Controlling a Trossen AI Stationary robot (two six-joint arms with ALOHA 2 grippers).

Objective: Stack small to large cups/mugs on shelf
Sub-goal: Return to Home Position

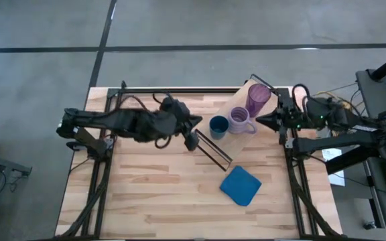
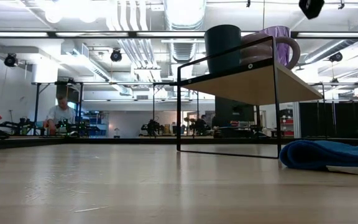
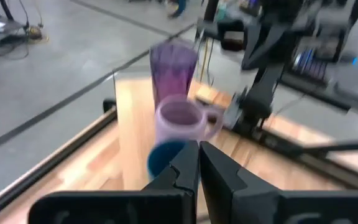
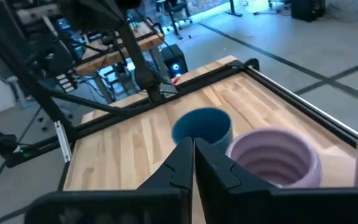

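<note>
Three vessels stand in a row on the light-wood shelf (image 1: 236, 130): the small dark blue cup (image 1: 218, 126), the pale lavender mug (image 1: 239, 120) and the tall purple tumbler (image 1: 258, 98). In the low view the blue cup (image 2: 222, 48) and the mug (image 2: 266, 46) rest by their bases on the shelf plank (image 2: 253, 81). My left gripper (image 1: 197, 121) hovers shut just left of the blue cup (image 3: 166, 155). My right gripper (image 1: 259, 121) hovers shut just right of the mug (image 4: 272, 155), above the shelf.
A flat blue cloth (image 1: 240, 185) lies on the table near the shelf's near end, also seen as a cloth (image 2: 328, 154) at table height. The shelf's black wire frame (image 2: 185, 106) stands on the tabletop. People are in the room beyond the table.
</note>
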